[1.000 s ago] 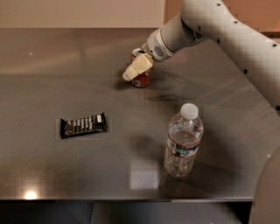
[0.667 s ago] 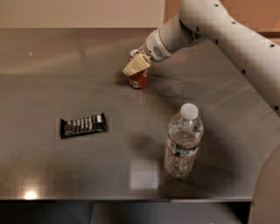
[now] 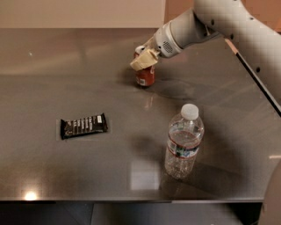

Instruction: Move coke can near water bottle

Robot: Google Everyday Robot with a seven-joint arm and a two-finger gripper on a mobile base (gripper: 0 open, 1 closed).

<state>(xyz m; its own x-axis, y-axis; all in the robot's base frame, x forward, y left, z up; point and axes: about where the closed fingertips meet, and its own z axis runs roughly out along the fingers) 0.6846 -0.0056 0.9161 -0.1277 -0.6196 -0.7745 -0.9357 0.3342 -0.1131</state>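
on a grey metal table (image 3: pixel 66 176), pincer (image 3: pixel 144 59) gripping coke can (image 3: pixel 145 76), water bottle (image 3: pixel 184 143) apart, beige wall (image 3: pixel 79 13) behind

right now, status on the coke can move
Pincer down over top of coke can. Can upright, not yet near water bottle. Path between them open; snack bar lies off to the side.

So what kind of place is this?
Likely an office kitchen or lab counter: a steel countertop holding a coke can, water bottle and snack bar, the end effector at the can's top.
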